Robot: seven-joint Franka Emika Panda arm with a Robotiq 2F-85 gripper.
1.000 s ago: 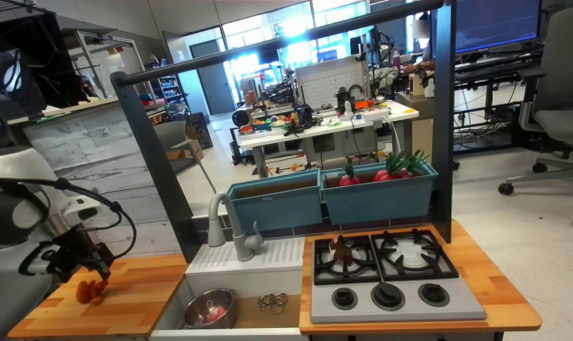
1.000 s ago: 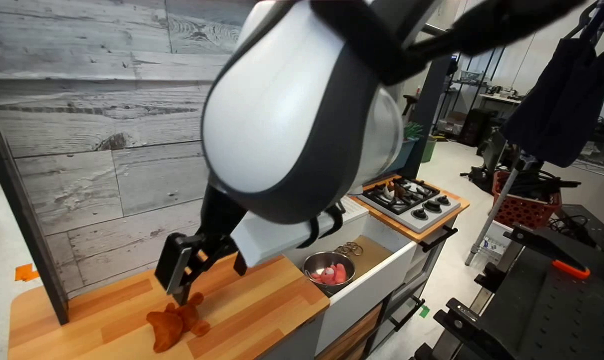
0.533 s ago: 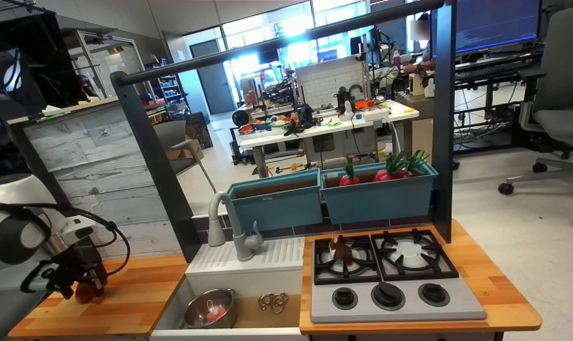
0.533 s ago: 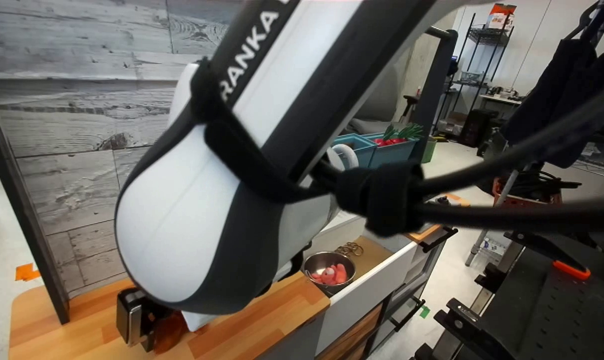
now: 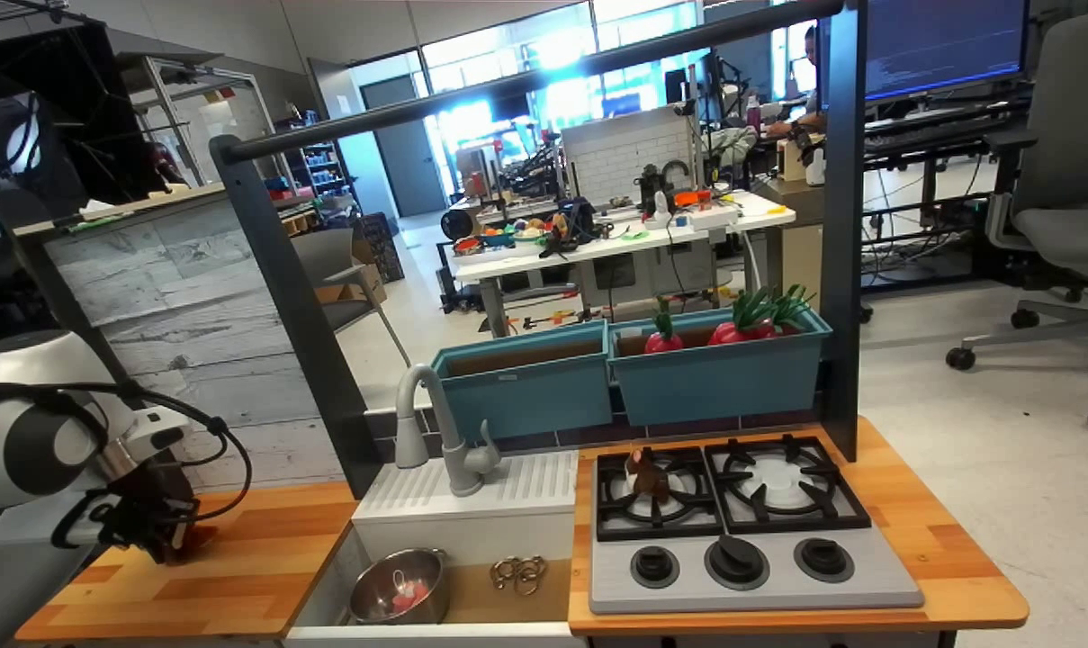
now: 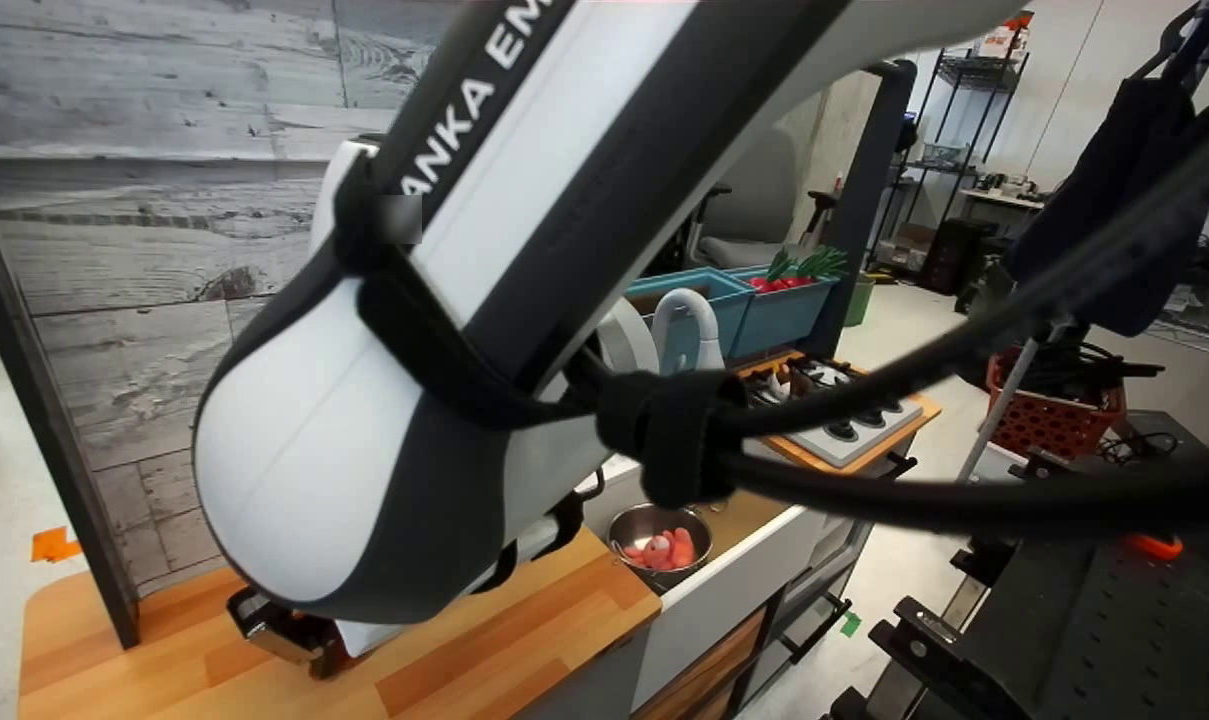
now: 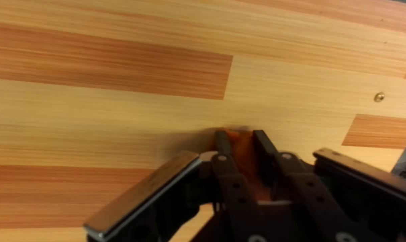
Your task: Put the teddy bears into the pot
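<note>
My gripper (image 7: 239, 135) is shut on an orange teddy bear (image 7: 245, 153), which is squeezed between the two black fingers just over the wooden counter. Whether the bear still touches the wood I cannot tell. In an exterior view a bit of the orange bear (image 5: 203, 536) peeks out beside the dark fingers; the arm mostly covers it in the remaining view. The shiny silver pot (image 5: 374, 578) sits in the sink basin, to the side of the counter. Inside it lies a pink-red soft lump (image 6: 664, 550), apparently a teddy bear, details unclear.
Metal rings (image 5: 518, 573) lie in the sink beside the pot. A grey faucet (image 5: 458, 459) rises behind the basin. Farther over, a small brown toy (image 5: 650, 477) sits on a stove burner. A wood-print wall panel (image 6: 134, 370) stands behind the counter.
One second ago the gripper stood open above the orange bear on the counter. It came down around the bear, the jaws closed on it, and the gripper is now just over the counter.
</note>
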